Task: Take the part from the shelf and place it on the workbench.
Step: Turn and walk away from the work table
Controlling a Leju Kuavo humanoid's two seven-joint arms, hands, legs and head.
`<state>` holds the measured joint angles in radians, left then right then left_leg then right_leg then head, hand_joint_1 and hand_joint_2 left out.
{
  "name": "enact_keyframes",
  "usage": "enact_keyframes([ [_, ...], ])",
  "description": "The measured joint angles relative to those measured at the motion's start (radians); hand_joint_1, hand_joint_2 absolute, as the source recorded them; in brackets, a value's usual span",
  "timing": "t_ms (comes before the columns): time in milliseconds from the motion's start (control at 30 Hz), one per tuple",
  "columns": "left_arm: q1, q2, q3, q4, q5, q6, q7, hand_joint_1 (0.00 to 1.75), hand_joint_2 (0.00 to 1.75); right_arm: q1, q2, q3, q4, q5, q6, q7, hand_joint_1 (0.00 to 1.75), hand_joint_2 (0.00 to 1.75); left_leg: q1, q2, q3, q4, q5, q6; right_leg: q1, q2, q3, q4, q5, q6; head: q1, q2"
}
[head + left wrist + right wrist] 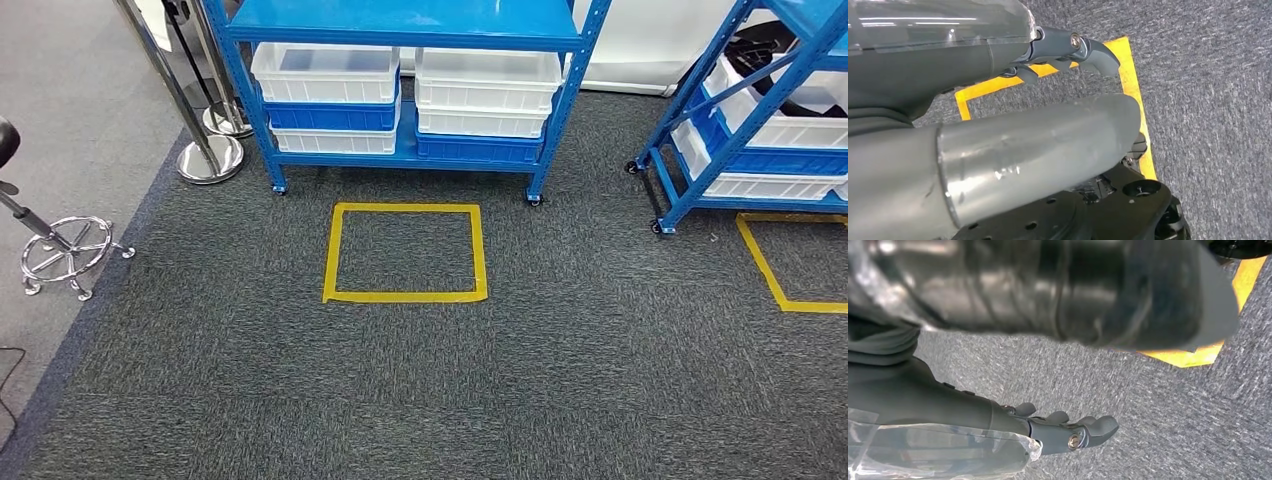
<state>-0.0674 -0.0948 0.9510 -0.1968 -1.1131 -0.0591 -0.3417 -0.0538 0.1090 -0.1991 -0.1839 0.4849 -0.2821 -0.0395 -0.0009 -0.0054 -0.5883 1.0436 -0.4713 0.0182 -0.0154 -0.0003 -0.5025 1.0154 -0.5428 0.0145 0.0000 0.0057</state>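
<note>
- The part cannot be made out; the shelf (405, 30), a blue rack, carries white bins (325, 72) stacked with blue bins (333, 115), contents not visible.
- A second rack (745, 110) at the right has a white bin (790, 125) with something dark showing above it.
- A yellow tape square (405, 253) marks the grey carpet (500, 390) before the shelf.
- Left hand (1068, 52) hangs over the carpet, fingers loosely apart, holding nothing.
- Right hand (1063, 427) likewise, fingers apart and empty.

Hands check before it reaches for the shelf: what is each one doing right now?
Left hand: holds nothing, fingers loosely curved and apart, open.
Right hand: holds nothing, fingers apart, open.
</note>
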Motion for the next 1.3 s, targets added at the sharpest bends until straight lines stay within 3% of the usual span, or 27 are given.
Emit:
enact_keyframes([
  [233,-0.002,0.002,0.0,0.0,-0.004,-0.003,0.0,0.0,0.0,0.0,0.002,0.0,0.0,0.003,0.01,0.0,0.0,0.0,-0.007,0.0,0.0,0.001,-0.003,0.007,-0.008,0.0,0.0,-0.002,0.0,0.01,0.0,0.0],
  [333,-0.002,0.004,0.0,0.0,-0.004,-0.003,0.0,0.0,0.0,0.0,0.003,0.0,0.0,0.003,0.011,0.0,0.0,0.0,-0.008,-0.001,0.004,-0.008,-0.003,0.019,-0.009,0.0,0.004,0.008,0.011,0.022,0.0,0.0],
  [400,-0.003,0.004,0.0,0.0,-0.003,0.0,0.006,0.0,0.0,0.0,0.004,0.0,0.0,0.002,0.011,0.001,0.0,0.0,-0.005,0.0,0.019,-0.024,0.001,0.032,-0.01,0.0,-0.004,0.041,-0.001,0.026,0.0,0.0],
  [500,-0.004,0.003,0.001,0.0,0.0,0.017,0.028,0.0,1.31,-0.001,0.004,-0.001,0.0,-0.003,0.01,0.003,0.0,0.0,-0.003,0.002,0.029,-0.034,0.006,0.041,-0.009,0.001,-0.08,0.188,-0.093,0.023,0.001,0.0],
  [533,-0.004,0.003,0.002,0.0,0.001,0.024,0.034,0.0,1.75,-0.001,0.004,-0.002,0.0,-0.007,0.01,0.004,0.0,0.44,-0.003,0.002,0.028,-0.033,0.006,0.041,-0.009,0.001,-0.11,0.239,-0.115,0.024,0.0,0.0],
  [567,-0.005,0.003,0.003,0.0,0.002,0.028,0.04,0.0,1.75,0.0,0.004,-0.002,0.0,-0.01,0.009,0.003,0.0,0.87,-0.004,0.002,0.027,-0.032,0.005,0.04,-0.009,0.001,-0.127,0.265,-0.119,0.025,0.0,0.0],
  [600,-0.005,0.003,0.005,0.0,0.004,0.031,0.047,0.0,1.75,0.001,0.004,-0.003,0.0,-0.012,0.008,0.002,0.0,1.31,-0.003,0.001,0.028,-0.03,0.005,0.039,-0.01,0.001,-0.129,0.258,-0.102,0.025,0.0,0.0],
  [633,-0.005,0.002,0.006,0.0,0.006,0.032,0.054,0.0,1.75,0.001,0.004,-0.003,0.0,-0.013,0.005,0.002,0.0,1.75,-0.002,0.0,0.029,-0.028,0.003,0.036,-0.01,0.0,-0.114,0.216,-0.068,0.024,0.0,0.0],
  [667,-0.005,0.002,0.008,0.0,0.008,0.033,0.062,0.0,1.75,0.003,0.003,-0.003,0.0,-0.012,-0.003,0.005,0.0,1.75,-0.001,-0.001,0.03,-0.025,0.0,0.032,-0.011,0.0,-0.089,0.15,-0.027,0.022,0.0,0.0],
  [733,-0.005,0.001,0.002,-0.003,0.018,0.038,0.079,0.0,1.75,0.007,0.002,-0.003,0.0,-0.011,-0.023,0.023,0.0,0.87,-0.001,-0.001,0.03,-0.018,-0.003,0.02,-0.007,0.0,-0.056,0.052,0.004,0.014,0.0,0.0],
  [800,-0.003,0.002,-0.02,-0.011,0.044,0.043,0.098,0.0,0.87,0.015,0.001,-0.002,0.0,-0.019,-0.036,0.044,0.0,0.0,-0.003,-0.001,0.025,-0.012,-0.005,0.006,-0.003,-0.001,-0.054,0.03,0.009,0.004,0.0,0.0],
  [867,0.002,0.004,-0.051,-0.018,0.089,0.045,0.113,0.0,0.0,0.025,-0.001,-0.001,0.0,-0.036,-0.03,0.051,0.0,0.0,-0.005,-0.001,0.026,-0.012,-0.009,0.017,-0.003,-0.001,-0.05,0.025,0.03,-0.001,0.0,0.0],
  [933,0.01,0.007,-0.085,-0.027,0.142,0.048,0.125,0.0,0.0,0.036,-0.004,0.003,-0.003,-0.058,-0.014,0.053,0.0,0.0,-0.005,0.0,0.031,-0.015,-0.013,0.037,-0.001,-0.001,-0.046,0.024,0.028,-0.002,0.0,0.0],
  [1067,0.03,0.017,-0.171,-0.046,0.249,0.051,0.149,0.0,0.0,0.052,-0.011,0.021,-0.018,-0.104,0.018,0.053,0.0,0.0,-0.004,0.0,0.037,-0.022,-0.012,0.037,0.002,0.0,-0.043,0.024,0.024,-0.011,0.0,0.0],
  [1167,0.047,0.022,-0.237,-0.058,0.328,0.052,0.166,0.0,0.0,0.062,-0.017,0.034,-0.032,-0.139,0.042,0.053,0.0,0.0,-0.004,0.0,0.041,-0.027,-0.01,0.027,0.002,0.0,-0.042,0.024,0.022,-0.015,0.0,0.0],
  [1300,0.07,0.027,-0.328,-0.074,0.436,0.053,0.189,0.0,0.0,0.077,-0.029,0.052,-0.052,-0.185,0.075,0.052,0.0,0.0,-0.002,0.0,0.042,-0.03,-0.011,-0.001,0.003,0.0,-0.043,0.026,0.02,-0.017,0.0,0.0],
])
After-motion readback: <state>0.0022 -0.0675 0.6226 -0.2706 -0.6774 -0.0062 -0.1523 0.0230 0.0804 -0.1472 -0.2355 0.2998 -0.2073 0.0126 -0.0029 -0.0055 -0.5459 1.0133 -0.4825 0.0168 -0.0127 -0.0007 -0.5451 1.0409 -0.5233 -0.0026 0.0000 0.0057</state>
